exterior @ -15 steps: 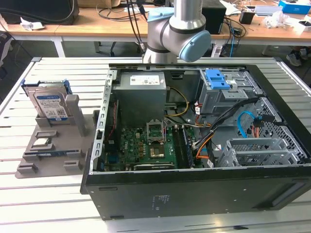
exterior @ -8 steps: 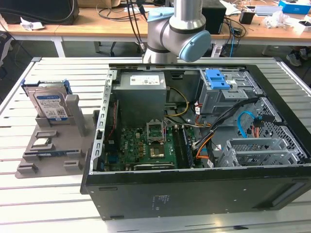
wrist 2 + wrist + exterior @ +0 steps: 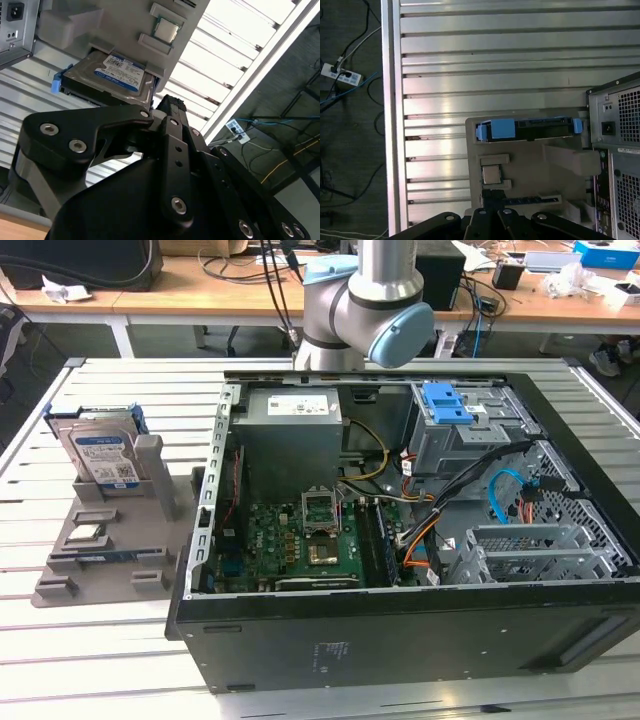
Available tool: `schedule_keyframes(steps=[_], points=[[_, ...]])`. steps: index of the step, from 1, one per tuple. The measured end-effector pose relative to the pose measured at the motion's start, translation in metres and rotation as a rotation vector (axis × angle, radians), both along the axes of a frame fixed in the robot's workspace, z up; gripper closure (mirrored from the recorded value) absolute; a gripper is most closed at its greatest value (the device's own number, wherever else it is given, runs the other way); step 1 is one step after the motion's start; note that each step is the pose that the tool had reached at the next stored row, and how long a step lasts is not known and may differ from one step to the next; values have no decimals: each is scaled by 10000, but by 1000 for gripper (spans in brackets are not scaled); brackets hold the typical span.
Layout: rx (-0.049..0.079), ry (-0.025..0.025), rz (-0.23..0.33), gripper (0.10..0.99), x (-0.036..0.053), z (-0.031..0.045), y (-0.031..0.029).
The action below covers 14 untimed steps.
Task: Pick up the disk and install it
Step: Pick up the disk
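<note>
While the disk (image 3: 82, 75) shows its white-and-blue label (image 3: 122, 76), the end effector (image 3: 490, 196) hangs pressed together.

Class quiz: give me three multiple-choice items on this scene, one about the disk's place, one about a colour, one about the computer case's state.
1. The disk stands: A on the floor; B in the grey holder; C on a chair.
2. Its bracket is: A red; B yellow; C blue.
3. The computer case is: A open; B shut; C upside down.
B, it stands upright in the holder beside the case; C, blue plastic edges the disk; A, its motherboard lies exposed.
</note>
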<state>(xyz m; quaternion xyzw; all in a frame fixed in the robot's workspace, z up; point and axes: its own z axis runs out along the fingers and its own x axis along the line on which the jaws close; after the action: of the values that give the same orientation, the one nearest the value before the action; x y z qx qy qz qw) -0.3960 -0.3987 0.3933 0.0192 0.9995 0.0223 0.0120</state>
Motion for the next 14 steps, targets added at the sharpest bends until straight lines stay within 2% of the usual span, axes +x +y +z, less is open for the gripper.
schedule_keyframes(steps=[4, 7, 11, 14], points=[[0, 0, 843, 980, 1, 0, 0], [0, -1, 1816, 980, 1, 0, 0], [0, -1, 2514, 980, 1, 0, 0], [0, 0, 3292, 980, 1, 0, 0]])
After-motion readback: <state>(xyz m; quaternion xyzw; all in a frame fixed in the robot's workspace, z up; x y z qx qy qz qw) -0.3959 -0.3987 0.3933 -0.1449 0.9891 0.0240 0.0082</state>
